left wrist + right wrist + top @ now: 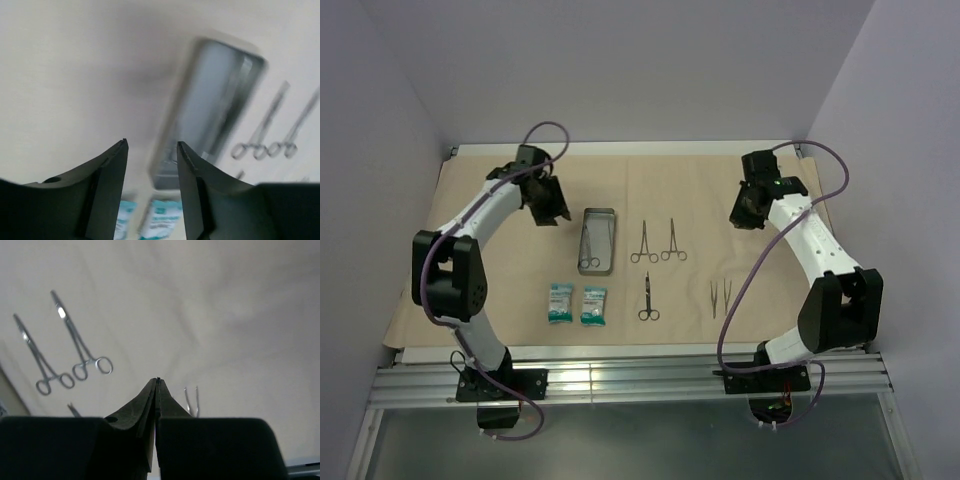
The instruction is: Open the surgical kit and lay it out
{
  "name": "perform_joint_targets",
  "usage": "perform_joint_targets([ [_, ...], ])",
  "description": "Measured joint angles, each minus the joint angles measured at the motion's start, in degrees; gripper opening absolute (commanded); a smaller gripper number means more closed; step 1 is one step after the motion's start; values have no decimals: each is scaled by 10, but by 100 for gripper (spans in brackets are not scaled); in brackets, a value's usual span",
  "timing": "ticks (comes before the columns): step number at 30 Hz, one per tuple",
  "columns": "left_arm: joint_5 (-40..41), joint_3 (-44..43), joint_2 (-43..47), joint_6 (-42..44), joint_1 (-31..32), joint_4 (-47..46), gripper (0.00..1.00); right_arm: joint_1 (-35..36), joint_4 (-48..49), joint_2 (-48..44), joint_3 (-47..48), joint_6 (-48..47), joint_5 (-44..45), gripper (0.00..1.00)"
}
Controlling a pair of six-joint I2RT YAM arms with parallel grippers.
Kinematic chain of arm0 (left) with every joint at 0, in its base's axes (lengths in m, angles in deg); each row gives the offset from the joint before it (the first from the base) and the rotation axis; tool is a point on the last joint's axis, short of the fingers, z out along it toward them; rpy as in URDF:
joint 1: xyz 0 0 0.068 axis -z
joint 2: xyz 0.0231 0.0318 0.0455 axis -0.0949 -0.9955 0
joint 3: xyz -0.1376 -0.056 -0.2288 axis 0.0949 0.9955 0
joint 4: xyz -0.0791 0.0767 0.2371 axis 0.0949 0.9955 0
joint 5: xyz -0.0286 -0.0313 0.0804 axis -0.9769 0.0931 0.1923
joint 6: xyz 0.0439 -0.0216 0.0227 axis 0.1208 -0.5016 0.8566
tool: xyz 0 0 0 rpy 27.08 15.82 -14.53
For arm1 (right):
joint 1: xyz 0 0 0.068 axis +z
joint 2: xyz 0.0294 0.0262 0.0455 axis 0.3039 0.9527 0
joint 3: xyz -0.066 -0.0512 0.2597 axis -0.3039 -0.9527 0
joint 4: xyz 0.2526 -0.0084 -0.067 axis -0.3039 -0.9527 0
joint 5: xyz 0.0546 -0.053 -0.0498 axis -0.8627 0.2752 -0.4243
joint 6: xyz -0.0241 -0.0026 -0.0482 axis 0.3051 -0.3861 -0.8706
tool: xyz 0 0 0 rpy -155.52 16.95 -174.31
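Lying spread flat over the bench (620, 350), the tan wrap (720, 180) carries the whole kit. The grey tray (605, 225) sits left of centre with one ring-handled instrument (588, 262) inside it, rings toward the near end, and a thin one along the right wall. Just right of the tray lie two forceps (644, 243) side by side, with the scissors (649, 298) nearer the arms and the tweezers (719, 297) further right. Two teal-white packets (576, 304) rest close together in front of the tray.

The left tool (150, 145) hangs above the wrap beside the tray's far left corner, its jaws parted and nothing between them. The right tool (158, 380) hovers over bare wrap at the far right, clenched tight on nothing.

By the look of it, the two instruments in the tray are the pieces left to lay out. The ring-handled one should be stiff, smooth steel, light but slippery, and it lies low against the tray floor, so the rings or the thicker joint offer the best purchase. The tray itself looks rigid and light and could skid on the paper if nudged; a pinch over one long wall would hold it. The tweezers are thin and probably springy, best taken across both legs. The packets seem soft and would take a grip at an edge.
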Motion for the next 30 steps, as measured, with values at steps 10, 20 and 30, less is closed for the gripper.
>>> perform_joint_targets([
  [10, 16, -100, -70, 4, 115, 21, 25, 48, -18, -66, -29, 15, -21, 6],
  [20, 43, -213, -198, 16, 155, 40, 22, 48, -43, -97, -52, 13, -2, 6],
  [30, 38, -219, -224, 16, 163, 44, 27, 48, -54, -98, -52, 8, 21, 6],
])
